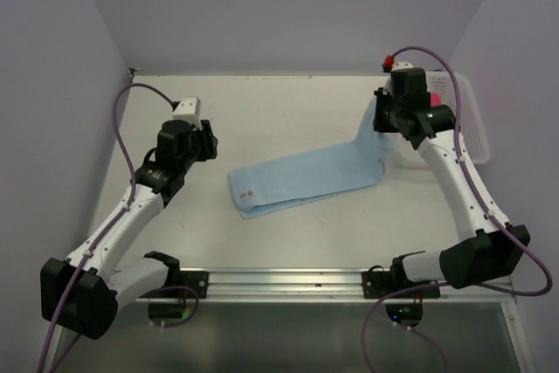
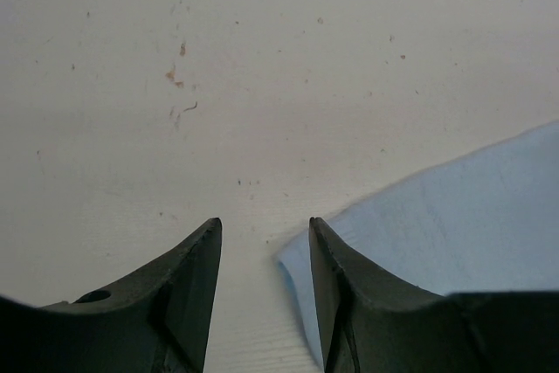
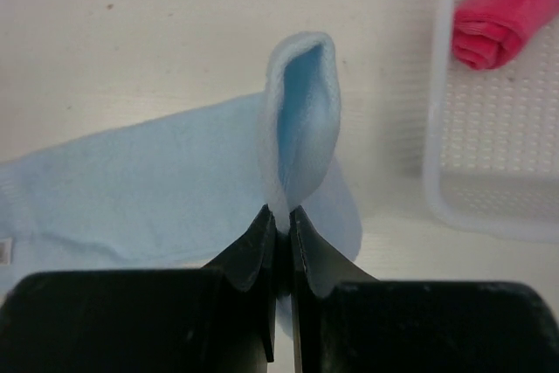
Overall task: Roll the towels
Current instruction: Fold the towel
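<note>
The blue towel (image 1: 306, 179): light blue terry, folded into a long strip, lies flat just beside the basket (image 1: 478, 133), slanting away from it. The end nearest the basket is lifted & pinched into an upright loop by the right gripper (image 3: 281, 216); the far end has a small tag (image 1: 247, 191). The red-pink towel (image 3: 493, 13): rolled tight, lying inside the basket, spiral end showing.

Two white arms (image 1: 122, 224), black joints, purple cables (image 1: 119, 124).
</note>
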Action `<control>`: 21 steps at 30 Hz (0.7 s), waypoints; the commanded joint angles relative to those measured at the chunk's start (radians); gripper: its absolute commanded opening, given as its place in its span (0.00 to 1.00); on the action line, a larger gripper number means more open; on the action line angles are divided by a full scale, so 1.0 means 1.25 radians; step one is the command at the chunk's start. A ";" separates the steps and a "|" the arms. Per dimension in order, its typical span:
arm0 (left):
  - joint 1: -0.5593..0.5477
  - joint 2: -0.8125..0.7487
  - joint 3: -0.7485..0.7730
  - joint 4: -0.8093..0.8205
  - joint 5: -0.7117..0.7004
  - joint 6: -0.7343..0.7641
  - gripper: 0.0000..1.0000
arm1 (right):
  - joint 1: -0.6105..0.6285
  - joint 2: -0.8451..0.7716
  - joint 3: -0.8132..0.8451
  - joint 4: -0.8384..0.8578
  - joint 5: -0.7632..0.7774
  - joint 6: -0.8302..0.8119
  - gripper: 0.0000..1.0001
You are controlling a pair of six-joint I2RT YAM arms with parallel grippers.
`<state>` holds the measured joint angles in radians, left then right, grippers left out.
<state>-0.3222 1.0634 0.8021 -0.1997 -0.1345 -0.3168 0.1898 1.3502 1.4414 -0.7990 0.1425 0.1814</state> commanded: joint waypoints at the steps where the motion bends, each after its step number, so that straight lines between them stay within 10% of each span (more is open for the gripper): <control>1: 0.006 -0.026 0.000 0.041 0.002 0.023 0.49 | 0.084 0.033 0.025 0.016 -0.078 0.025 0.00; 21: 0.031 -0.047 -0.004 0.024 -0.011 0.014 0.54 | 0.460 0.333 0.144 0.105 -0.195 0.237 0.00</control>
<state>-0.2916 1.0210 0.8005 -0.2020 -0.1486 -0.3176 0.7406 1.7248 1.5635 -0.7067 -0.0685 0.4267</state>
